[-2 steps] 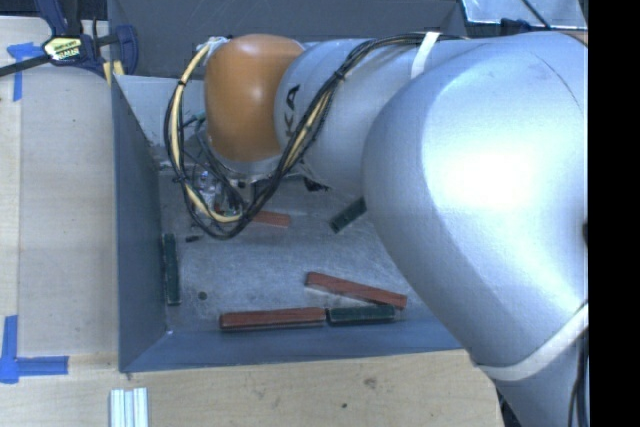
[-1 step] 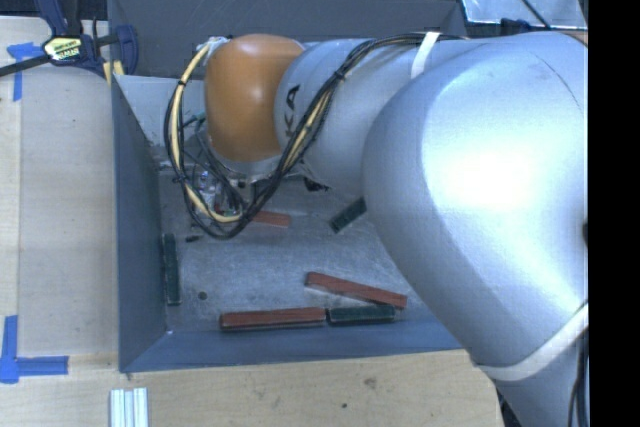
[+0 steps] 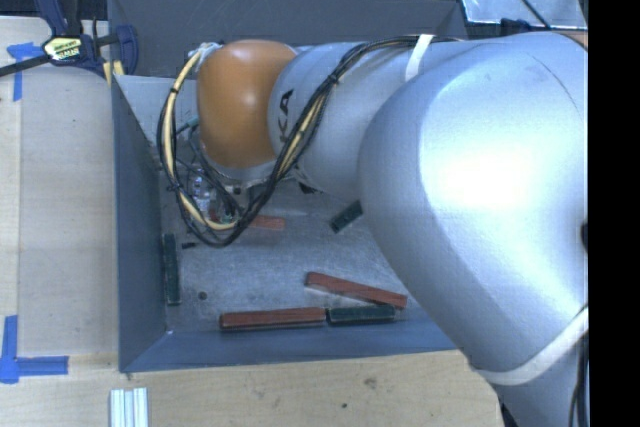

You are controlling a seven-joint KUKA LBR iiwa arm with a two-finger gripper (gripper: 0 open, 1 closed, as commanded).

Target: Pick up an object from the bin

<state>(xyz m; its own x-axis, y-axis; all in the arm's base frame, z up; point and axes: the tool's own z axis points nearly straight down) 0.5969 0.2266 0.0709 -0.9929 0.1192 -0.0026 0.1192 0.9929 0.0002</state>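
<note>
Grey metal bin (image 3: 137, 245) held your gripper (image 3: 215, 205) low; spread or pressed together, you could not tell. A short red-brown flat bar (image 3: 265, 225) lay just beside it, toward the arm. Nothing looked lifted, so the whole pick was likely left.

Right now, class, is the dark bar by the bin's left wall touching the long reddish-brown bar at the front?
Apart. The camera view shows a plain gap between the lower end of the dark bar and the left end of the long reddish-brown bar.
</note>
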